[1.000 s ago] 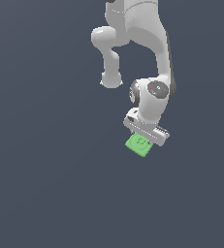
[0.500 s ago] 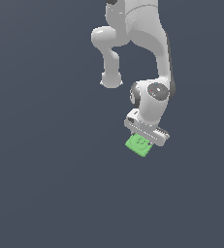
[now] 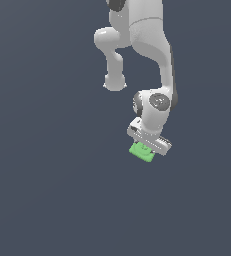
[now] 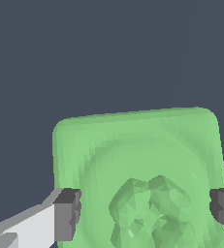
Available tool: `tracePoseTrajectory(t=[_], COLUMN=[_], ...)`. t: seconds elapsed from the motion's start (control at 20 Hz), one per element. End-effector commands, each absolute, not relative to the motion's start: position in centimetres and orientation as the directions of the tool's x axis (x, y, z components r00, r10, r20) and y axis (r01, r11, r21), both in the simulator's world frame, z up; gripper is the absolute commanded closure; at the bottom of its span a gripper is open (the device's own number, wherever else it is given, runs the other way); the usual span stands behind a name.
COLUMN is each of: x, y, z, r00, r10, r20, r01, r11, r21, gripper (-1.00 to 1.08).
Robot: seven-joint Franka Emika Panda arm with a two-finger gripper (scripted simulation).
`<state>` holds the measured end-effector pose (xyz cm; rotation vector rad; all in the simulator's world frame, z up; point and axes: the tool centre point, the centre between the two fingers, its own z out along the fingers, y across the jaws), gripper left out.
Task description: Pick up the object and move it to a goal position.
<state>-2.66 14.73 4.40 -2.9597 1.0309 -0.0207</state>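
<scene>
The object (image 3: 140, 151) is a small flat bright-green square block with a raised knob; it sits just under the hand in the exterior view. In the wrist view the object (image 4: 142, 164) fills much of the lower half of the picture, its knob low in the middle. My gripper (image 3: 145, 146) points down over it, and my gripper (image 4: 145, 210) has one dark pad standing clear of the knob on each of two opposite sides. The fingers look open over the object. The hand hides the block's far part in the exterior view.
A plain dark grey surface (image 3: 47, 190) lies all around. The white arm (image 3: 147, 45) rises from the hand toward the upper edge of the exterior view. No goal marker shows.
The hand has sunk slightly lower over the green block, covering more of it. The block itself has stayed in nearly the same place.
</scene>
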Motion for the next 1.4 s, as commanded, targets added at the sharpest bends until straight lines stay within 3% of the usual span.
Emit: tracePoseTrajectory(t=[0.0,0.05,0.1,0.85,1.35], x=[-3.2,-3.2,-3.2,-1.7,2.0], y=[14.9,14.9,14.9,15.0,14.9], z=[3.0,3.0,3.0,4.7,7.3], r00=[0.786,0.786,0.786,0.79,0.829], r10=[-0.618,-0.618,-0.618,-0.612,-0.55], r20=[0.0,0.0,0.0,0.026,0.102], r01=[-0.618,-0.618,-0.618,-0.611,-0.533], r11=[-0.786,-0.786,-0.786,-0.791,-0.832], r21=[0.0,0.0,0.0,-0.037,-0.155], gripper=[-0.92,-0.92,1.08,1.08,1.08])
